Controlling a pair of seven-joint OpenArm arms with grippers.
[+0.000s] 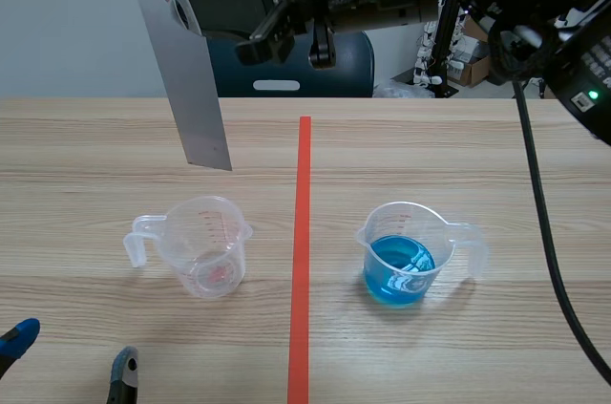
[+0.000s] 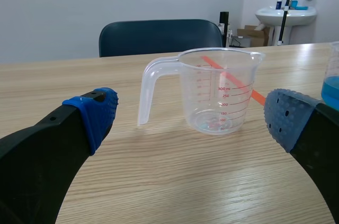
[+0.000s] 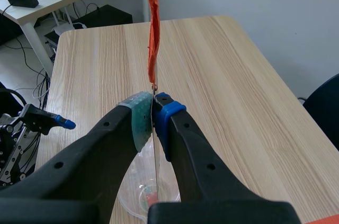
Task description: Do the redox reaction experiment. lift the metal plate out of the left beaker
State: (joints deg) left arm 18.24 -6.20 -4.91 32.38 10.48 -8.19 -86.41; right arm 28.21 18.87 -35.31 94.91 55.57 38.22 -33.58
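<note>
Blue pads [image 2: 98, 113] tipped the left end effector [image 2: 193, 115], which sat low over the desk [image 2: 159, 181] with its fingers spread wide and nothing between them. The left beaker [image 2: 217, 91] stood just ahead of it. Red graduations [image 2: 225, 97] ran up the clear plastic wall, and I could read 300 ml, 250, 150 and 100; no maker's name showed anywhere.

Above that beaker the metal plate [image 1: 189, 89] hung clear of the rim, out of the cup altogether. It was pinched near its upper end in the right end effector [image 1: 179, 10], whose fingers were closed flat against the sheet's two faces. An orange strip [image 3: 152, 23] stood up from the plate's top edge, just beyond the fingertips.

To my eye the plate was thin, stiff and light, with smooth faces that could slip. A flat pinch on the faces near the top looked the right hold; a grip on the edges would likely let it twist.

Further right lay the orange-red tape line [image 1: 302, 261], then the right beaker [image 1: 406, 256], part-filled with blue liquid [image 1: 399, 270], well apart from both end effectors.
</note>
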